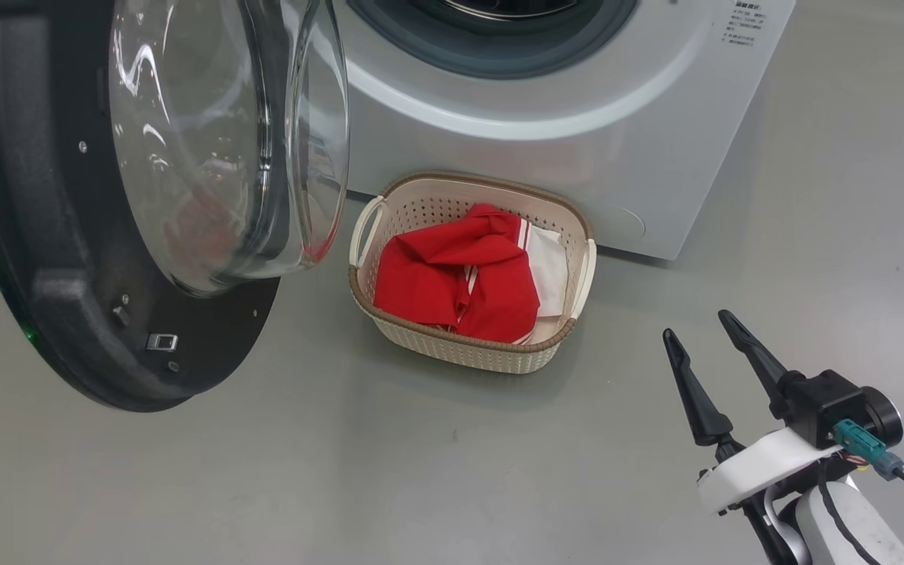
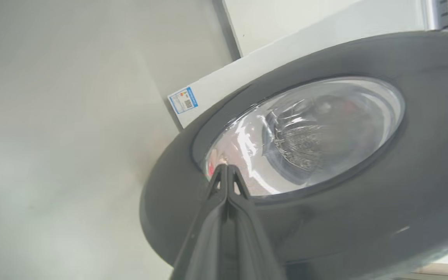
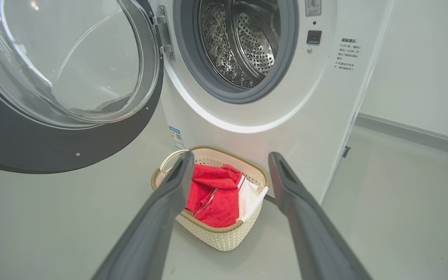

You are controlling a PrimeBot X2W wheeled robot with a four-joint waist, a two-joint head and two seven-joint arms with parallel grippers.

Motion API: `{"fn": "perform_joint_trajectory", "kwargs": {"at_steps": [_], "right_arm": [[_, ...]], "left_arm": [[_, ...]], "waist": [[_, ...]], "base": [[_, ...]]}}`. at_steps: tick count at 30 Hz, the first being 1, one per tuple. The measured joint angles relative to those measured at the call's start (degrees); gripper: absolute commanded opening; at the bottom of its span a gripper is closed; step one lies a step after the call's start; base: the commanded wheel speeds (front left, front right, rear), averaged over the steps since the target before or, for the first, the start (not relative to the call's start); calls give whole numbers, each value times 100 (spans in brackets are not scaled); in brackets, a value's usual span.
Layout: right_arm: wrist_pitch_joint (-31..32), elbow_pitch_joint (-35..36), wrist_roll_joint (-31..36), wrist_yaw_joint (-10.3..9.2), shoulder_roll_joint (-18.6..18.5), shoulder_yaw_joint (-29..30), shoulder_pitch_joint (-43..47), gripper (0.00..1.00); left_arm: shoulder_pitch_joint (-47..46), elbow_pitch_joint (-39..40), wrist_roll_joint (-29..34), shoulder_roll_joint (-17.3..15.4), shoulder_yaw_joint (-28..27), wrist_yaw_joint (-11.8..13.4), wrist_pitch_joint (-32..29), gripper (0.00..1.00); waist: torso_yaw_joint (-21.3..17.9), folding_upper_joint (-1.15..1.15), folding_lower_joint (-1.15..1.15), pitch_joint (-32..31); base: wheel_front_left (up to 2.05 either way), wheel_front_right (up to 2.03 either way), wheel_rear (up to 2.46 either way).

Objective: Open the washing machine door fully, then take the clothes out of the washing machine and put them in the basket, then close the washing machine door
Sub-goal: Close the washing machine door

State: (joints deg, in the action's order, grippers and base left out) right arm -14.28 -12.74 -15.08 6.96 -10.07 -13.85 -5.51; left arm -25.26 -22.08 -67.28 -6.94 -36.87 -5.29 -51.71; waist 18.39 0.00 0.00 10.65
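A bare grey floor [image 1: 421, 471] runs up to the white washing machine [image 1: 577, 118], whose door [image 1: 44, 235] hangs wide open at 9 o'clock in the head view. The basket [image 1: 460, 355] stands at the machine's foot, near centre, with the red and white clothes [image 1: 436, 275] heaped inside; the drum [image 3: 243, 39] looks empty. So emptying seems done and closing the door is the step in hand. The left gripper [image 2: 227, 168], fingers together, points at the door's outer face by the glass [image 2: 325, 128]; whether it touches I cannot tell. The right gripper [image 1: 695, 324] hovers at 4 o'clock, fingers apart and empty. Next calls for a steady push swinging the door round its hinge [image 3: 164, 33] until it latches, clear of the basket.
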Motion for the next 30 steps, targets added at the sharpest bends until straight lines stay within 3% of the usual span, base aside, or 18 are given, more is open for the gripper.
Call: {"fn": "perform_joint_trajectory", "kwargs": {"at_steps": [4, 12, 20, 30], "right_arm": [[0, -7, -2, 0, 32, 19, 36, 100], [0, -1, -2, 0, 74, 38, 129, 100], [0, 0, -2, 0, 100, 60, 130, 100], [0, -2, -2, 1, 134, 102, 170, 100]], "left_arm": [[495, 328, 873, -236, 358, -157, 398, 0], [1302, 929, 2031, -377, 975, -202, 1394, 0], [2025, 1629, 2652, -489, 1927, -202, 2686, 0], [2670, 1697, 3284, -439, 2464, -202, 4245, 0]], "waist": [[24, 0, 0, -81], [102, 0, 0, -170], [126, 0, 0, -208], [169, 0, 0, -307]], "base": [[0, 0, 0], [0, 0, 0], [0, 0, 0], [0, 0, 0]]}}
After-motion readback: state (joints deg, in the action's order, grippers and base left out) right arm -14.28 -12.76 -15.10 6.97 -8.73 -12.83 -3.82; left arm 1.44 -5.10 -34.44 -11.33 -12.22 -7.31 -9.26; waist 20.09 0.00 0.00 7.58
